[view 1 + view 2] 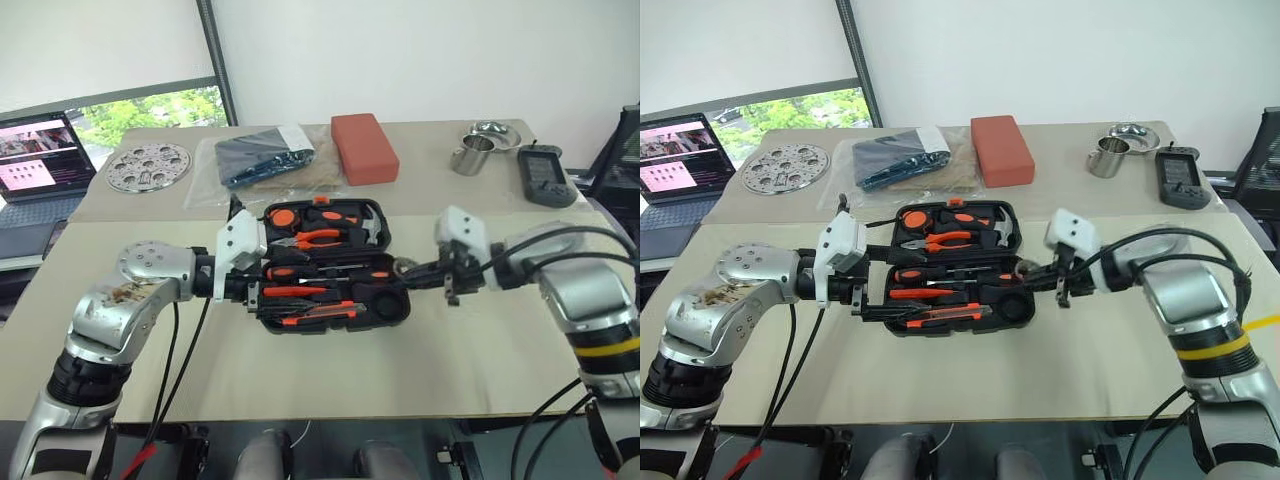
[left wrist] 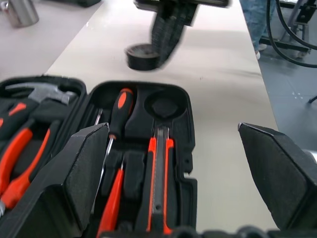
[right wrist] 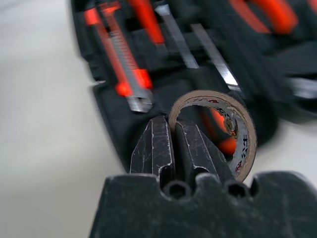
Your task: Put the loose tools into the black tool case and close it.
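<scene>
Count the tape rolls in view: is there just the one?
1. The tape roll is pinched through its wall by the right pincer, beside the open black tool case, whose round corner slot sits empty. More may hide beneath the tools.

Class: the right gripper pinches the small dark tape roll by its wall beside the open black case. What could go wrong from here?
1. The right gripper pinches just the thin wall of the small dark tape roll; it may swing or slip.
2. The round empty slot in the open black plastic tool case is snug; a tilted roll could jam.
</scene>
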### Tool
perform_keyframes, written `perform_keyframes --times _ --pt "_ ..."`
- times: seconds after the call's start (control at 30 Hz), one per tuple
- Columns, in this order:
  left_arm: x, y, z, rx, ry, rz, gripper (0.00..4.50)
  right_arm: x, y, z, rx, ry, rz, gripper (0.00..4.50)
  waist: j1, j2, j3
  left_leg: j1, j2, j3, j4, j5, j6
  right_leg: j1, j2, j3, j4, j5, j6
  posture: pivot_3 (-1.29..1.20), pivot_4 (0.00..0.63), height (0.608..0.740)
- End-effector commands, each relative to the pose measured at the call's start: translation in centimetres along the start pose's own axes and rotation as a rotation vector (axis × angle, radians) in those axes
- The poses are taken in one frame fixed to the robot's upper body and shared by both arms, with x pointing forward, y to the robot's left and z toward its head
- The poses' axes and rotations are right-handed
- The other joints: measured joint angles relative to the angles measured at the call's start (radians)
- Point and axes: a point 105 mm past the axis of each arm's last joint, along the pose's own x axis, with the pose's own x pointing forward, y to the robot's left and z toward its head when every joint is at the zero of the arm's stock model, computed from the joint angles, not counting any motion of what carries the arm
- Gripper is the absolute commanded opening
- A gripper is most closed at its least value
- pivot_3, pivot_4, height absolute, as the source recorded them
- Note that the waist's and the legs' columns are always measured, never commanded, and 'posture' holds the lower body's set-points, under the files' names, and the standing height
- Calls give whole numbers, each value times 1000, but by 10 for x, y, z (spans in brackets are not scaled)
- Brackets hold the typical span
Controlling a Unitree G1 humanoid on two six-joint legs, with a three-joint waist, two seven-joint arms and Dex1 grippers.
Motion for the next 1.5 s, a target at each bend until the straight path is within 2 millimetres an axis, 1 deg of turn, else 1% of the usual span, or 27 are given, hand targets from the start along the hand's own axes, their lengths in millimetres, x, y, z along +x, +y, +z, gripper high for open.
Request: perform_keyframes --times 0.03,0.13,0.23,0.3,0.33,0.37,0.4,0.43,0.5,0.53,0.6,0.67,0.7,0.8,0.83,0.87,0.9,0.97,1.0,1.03,1.1,1.17,1.23,1.3,1.37,1.43,1.5 --pt "-1 -4 9 45 -15 2 4500 14 15 2 -45 21 31 62 0 0 0 0 0 0 0 0 0 0 0 0 0 0 0 0 150 740" --pt "-1 -3 8 42 -15 7 4500 17 10 -7 -70 68 1 62 -1 0 0 -1 0 0 0 0 0 -1 0 0 0 0 0 0 150 740" --pt "-3 -3 7 41 -13 14 4500 17 8 -9 -75 81 -4 62 -1 0 0 0 0 0 0 0 0 -1 1 0 0 0 0 0 150 740" --pt "-4 -3 7 38 -11 20 4500 17 5 -8 -78 75 -17 790 -1 0 0 0 0 0 0 0 0 -1 1 0 0 0 0 0 150 740" --pt "-5 -3 7 38 -11 22 4500 17 3 -7 -82 73 -26 998 -3 0 0 0 0 0 0 0 0 -1 1 0 0 0 0 0 150 740" --pt "-5 -3 6 37 -11 23 4500 17 3 -7 -83 73 -27 1347 -4 0 0 0 0 0 0 0 0 -1 1 0 0 0 0 0 150 740" --pt "-5 -3 6 36 -11 24 4500 17 3 -7 -84 73 -26 1683 -5 0 0 0 0 0 0 0 0 -1 1 0 0 0 0 0 150 740" --pt "-6 -3 6 34 -12 26 4500 17 3 -7 -83 72 -20 2161 -5 0 0 0 0 0 0 0 0 -1 1 0 0 0 0 0 150 740" --pt "-7 -3 6 28 -13 30 4500 16 6 -6 -77 65 -7 2740 -6 0 0 0 0 0 0 0 0 -1 1 0 0 0 0 0 150 740" --pt "-8 -2 6 27 -12 34 4500 16 7 -4 -70 54 1 3170 -6 0 0 0 0 0 0 0 0 -1 1 0 0 0 0 0 150 740" --pt "-15 7 6 26 -19 79 4500 9 5 5 -63 20 -8 3806 -6 0 0 0 0 0 0 0 -1 -1 1 0 0 0 0 0 150 740" --pt "-24 23 8 12 -44 164 4500 0 -6 16 -46 -32 -66 4436 -7 0 0 0 0 0 0 0 0 -1 1 0 0 0 0 0 150 740" --pt "-28 34 8 2 -63 226 4500 -4 -14 20 -34 -59 -107 4486 -8 0 0 0 0 0 0 0 0 -1 1 0 0 0 0 0 150 740" --pt "-38 76 -4 -36 -63 488 4500 -11 -44 26 4 -128 -255 4486 -7 -1 1 1 0 0 0 0 0 -1 1 0 1 0 0 0 150 740" --pt "-42 94 -12 -103 -75 614 4500 -13 -66 32 57 -214 -365 4486 -7 -2 0 1 0 0 0 0 0 0 1 0 1 0 0 0 150 740" --pt "-44 107 -21 -182 -88 699 4500 -16 -84 38 132 -307 -453 4486 -7 -3 0 3 0 0 0 0 0 1 1 0 1 0 0 0 150 740" --pt "-46 117 -29 -261 -103 762 4500 -18 -99 39 238 -380 -510 4486 -7 -4 0 4 0 0 1 0 0 2 1 0 2 0 0 0 150 740" --pt "-49 130 -43 -355 -102 842 4500 -17 -121 32 402 -420 -578 4486 -11 -4 1 4 0 0 0 1 -1 1 1 1 3 1 -1 0 150 740" --pt "-51 135 -49 -386 -96 872 4500 -16 -129 29 448 -421 -603 4486 -10 -4 1 3 0 1 0 1 -1 0 1 1 4 1 -1 0 150 740" --pt "-53 140 -54 -424 -97 896 4500 -14 -135 26 482 -420 -615 4486 -10 -4 1 2 0 1 0 5 -7 -1 1 1 4 1 -1 0 150 740" --pt "-59 157 -70 -581 -129 969 4500 -6 -149 21 617 -433 -619 4486 -8 -4 1 1 0 2 0 6 -10 -3 1 0 4 1 -1 0 150 740" --pt "-59 165 -81 -698 -164 979 4500 2 -156 14 725 -422 -620 4486 -9 -4 1 0 0 2 -1 7 -11 -5 1 0 4 1 -1 0 150 740" --pt "-56 168 -87 -752 -172 950 4500 7 -159 8 782 -410 -617 4486 -10 -4 0 -3 0 4 -1 8 -12 -11 1 -1 3 1 -1 0 150 740" --pt "-51 168 -93 -793 -164 910 4500 10 -161 1 830 -405 -619 4486 -10 -4 0 -4 0 5 -1 8 -13 -12 0 -1 12 1 -1 0 150 740" --pt "-43 163 -93 -834 -169 815 4500 15 -158 1 870 -433 -568 4486 -10 -4 0 -4 0 8 -1 8 -13 -14 0 -3 12 1 -1 0 150 740" --pt "-37 157 -92 -867 -179 715 4500 20 -153 7 896 -468 -482 4486 -12 -4 0 -5 0 9 -2 9 -14 -15 0 -3 13 1 -1 0 150 740" --pt "-37 157 -95 -876 -172 696 4500 22 -151 7 884 -460 -463 4486 -14 -4 1 -6 0 11 -2 9 -15 -17 1 -5 14 1 -1 0 150 740"
